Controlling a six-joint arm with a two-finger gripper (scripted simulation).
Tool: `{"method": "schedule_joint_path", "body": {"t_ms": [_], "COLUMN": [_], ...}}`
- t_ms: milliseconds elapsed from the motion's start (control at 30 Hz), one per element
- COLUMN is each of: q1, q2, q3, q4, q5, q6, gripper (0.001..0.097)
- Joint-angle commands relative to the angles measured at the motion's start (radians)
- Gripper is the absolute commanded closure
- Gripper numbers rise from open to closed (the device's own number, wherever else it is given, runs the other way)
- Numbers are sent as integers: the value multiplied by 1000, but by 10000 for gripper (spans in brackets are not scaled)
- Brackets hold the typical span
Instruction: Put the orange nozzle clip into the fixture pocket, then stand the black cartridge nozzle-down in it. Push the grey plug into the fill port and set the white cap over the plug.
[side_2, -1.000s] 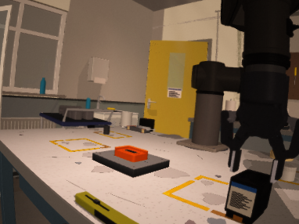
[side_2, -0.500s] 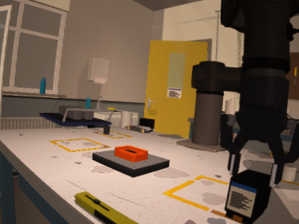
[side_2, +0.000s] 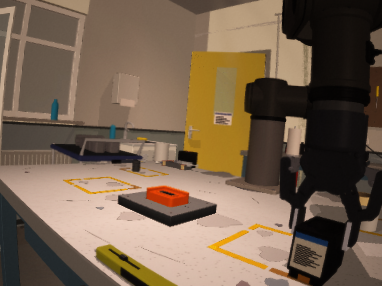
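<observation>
My gripper [side_2: 324,225] hangs at the right of the table, open, with its fingers down around the top of the black cartridge [side_2: 316,251]. The cartridge stands on the table in a yellow-marked square and shows a blue-striped white label. The orange nozzle clip [side_2: 167,195] sits in the pocket of the dark grey fixture [side_2: 167,208] at mid-table, left of my gripper. A small dark plug-like piece [side_2: 135,165] stands in a far yellow square. A white cylinder [side_2: 161,151] stands behind it; I cannot tell if it is the cap.
Behind the table are a yellow door [side_2: 225,112], a window and a blue tray [side_2: 95,150] with grey blocks. My arm's base column [side_2: 265,150] stands right of centre. A yellow-green tool [side_2: 131,267] lies by the front edge. An empty yellow square [side_2: 101,184] lies left of the fixture.
</observation>
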Motion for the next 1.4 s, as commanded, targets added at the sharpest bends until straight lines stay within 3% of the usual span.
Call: {"method": "schedule_joint_path", "body": {"t_ms": [0, 367, 1367], "q1": [0, 0, -1], "q2": [-2, -1, 0], "q3": [-1, -1, 0], "q4": [0, 0, -1], "q5": [0, -1, -1], "q6": [0, 0, 0], "gripper": [281, 281, 876]}}
